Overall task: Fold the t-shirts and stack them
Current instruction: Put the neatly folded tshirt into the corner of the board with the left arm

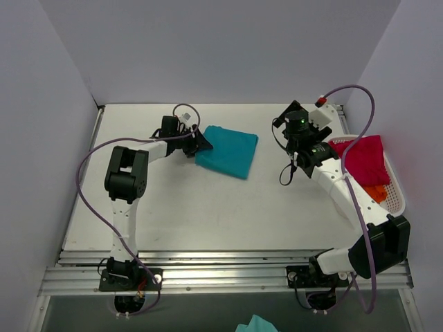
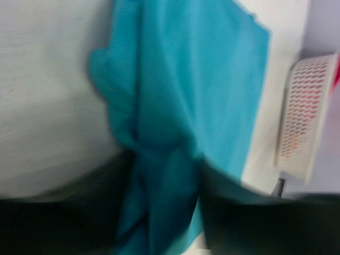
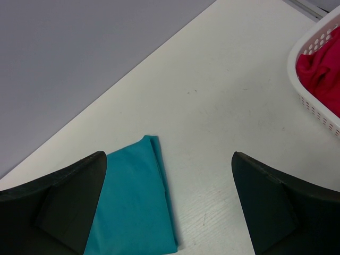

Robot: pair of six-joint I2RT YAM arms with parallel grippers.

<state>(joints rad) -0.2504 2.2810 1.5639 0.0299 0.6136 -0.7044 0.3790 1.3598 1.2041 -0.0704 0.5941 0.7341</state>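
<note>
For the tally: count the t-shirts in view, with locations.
3: teal t-shirt folded on the table; crimson t-shirt and orange t-shirt in the basket. Teal cloth below the table edge may be another.

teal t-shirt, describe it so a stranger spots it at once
Start at the white table; toward its far side, about midway across, a folded cloth rectangle lies flat. That is the teal t-shirt, the only shirt on the tabletop: the crimson t-shirt and orange t-shirt sit in the white basket at the right.
</note>
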